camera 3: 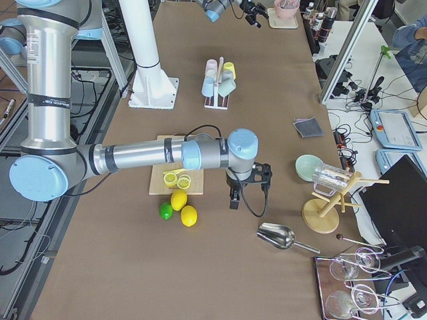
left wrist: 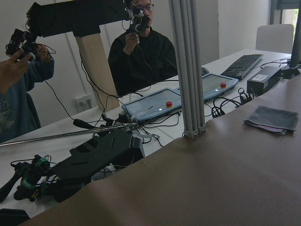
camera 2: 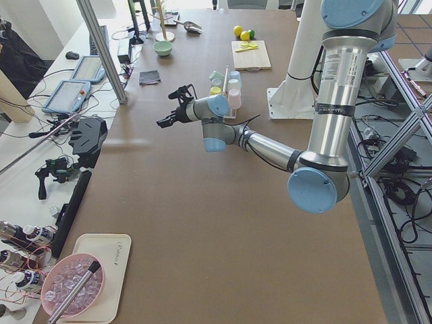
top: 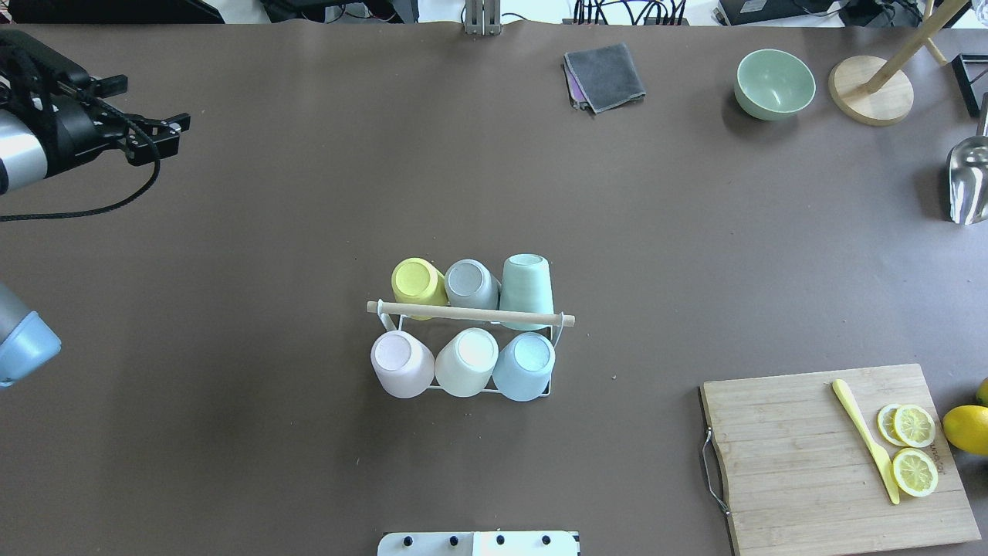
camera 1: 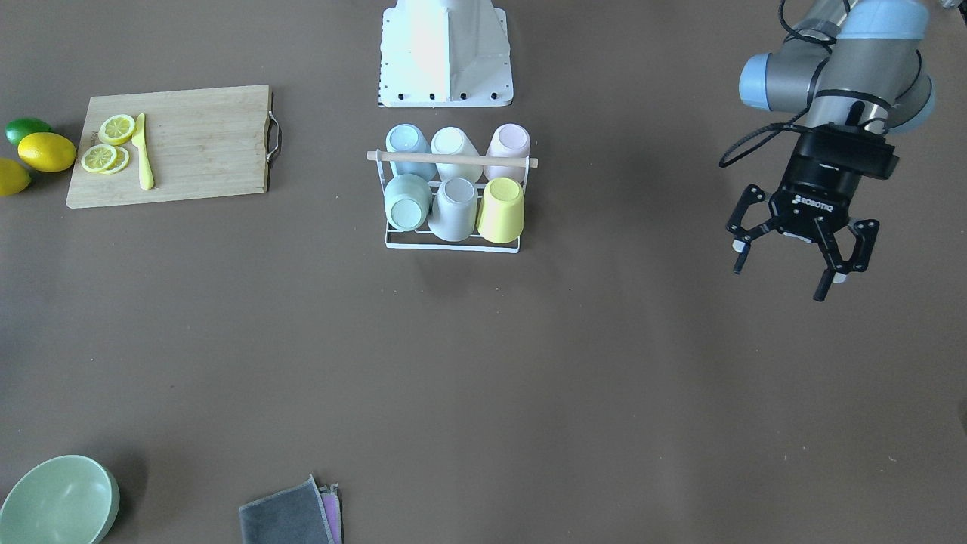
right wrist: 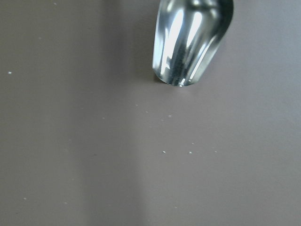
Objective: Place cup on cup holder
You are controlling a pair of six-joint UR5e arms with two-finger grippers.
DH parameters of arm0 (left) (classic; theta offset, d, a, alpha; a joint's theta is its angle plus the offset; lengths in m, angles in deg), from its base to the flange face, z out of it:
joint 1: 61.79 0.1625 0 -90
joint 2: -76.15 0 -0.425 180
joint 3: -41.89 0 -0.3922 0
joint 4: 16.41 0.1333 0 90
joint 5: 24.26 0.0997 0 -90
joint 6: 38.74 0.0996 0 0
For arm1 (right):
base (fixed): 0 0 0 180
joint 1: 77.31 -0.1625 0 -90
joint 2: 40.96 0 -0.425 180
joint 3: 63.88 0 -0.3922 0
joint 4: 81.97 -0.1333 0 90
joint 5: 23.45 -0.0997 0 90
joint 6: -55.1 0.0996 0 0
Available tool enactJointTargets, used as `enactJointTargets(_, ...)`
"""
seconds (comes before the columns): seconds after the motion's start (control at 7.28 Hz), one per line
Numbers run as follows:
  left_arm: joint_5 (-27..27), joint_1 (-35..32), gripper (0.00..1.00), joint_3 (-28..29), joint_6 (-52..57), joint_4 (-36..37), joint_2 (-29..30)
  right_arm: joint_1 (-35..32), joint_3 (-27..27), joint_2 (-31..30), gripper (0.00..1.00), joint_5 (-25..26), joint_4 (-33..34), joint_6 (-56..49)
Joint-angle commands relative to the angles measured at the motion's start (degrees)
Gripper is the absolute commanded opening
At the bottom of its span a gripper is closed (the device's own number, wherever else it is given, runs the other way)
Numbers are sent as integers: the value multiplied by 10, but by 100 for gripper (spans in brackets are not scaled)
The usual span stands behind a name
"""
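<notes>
Six cups point(top: 471, 371) are racked on the cup holder point(top: 471, 313): the task is judged done. The left claw point(camera 1: 782, 276) is spread wide and empty; the right claw point(camera 3: 247, 190) is open and empty too.

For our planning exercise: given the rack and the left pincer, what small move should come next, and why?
Probably park the left pincer: it hangs open and empty, well off the rack, where six cups fill both rows; no loose cup shows on the table.

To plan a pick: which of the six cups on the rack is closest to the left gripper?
The yellow cup, the only yellow one, at the end of the row farther from the robot's base, on the side of the open left gripper.
</notes>
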Motion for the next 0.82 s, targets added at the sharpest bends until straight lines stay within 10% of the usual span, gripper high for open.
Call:
enactJointTargets(0.0,-80,-49,98,-2,1,226,13,-46,74,-1,100,-3,1,-53)
enactJointTargets(0.69,-282,-207,98,15,170,576,49,-47,74,-3,100,27,-1,-49)
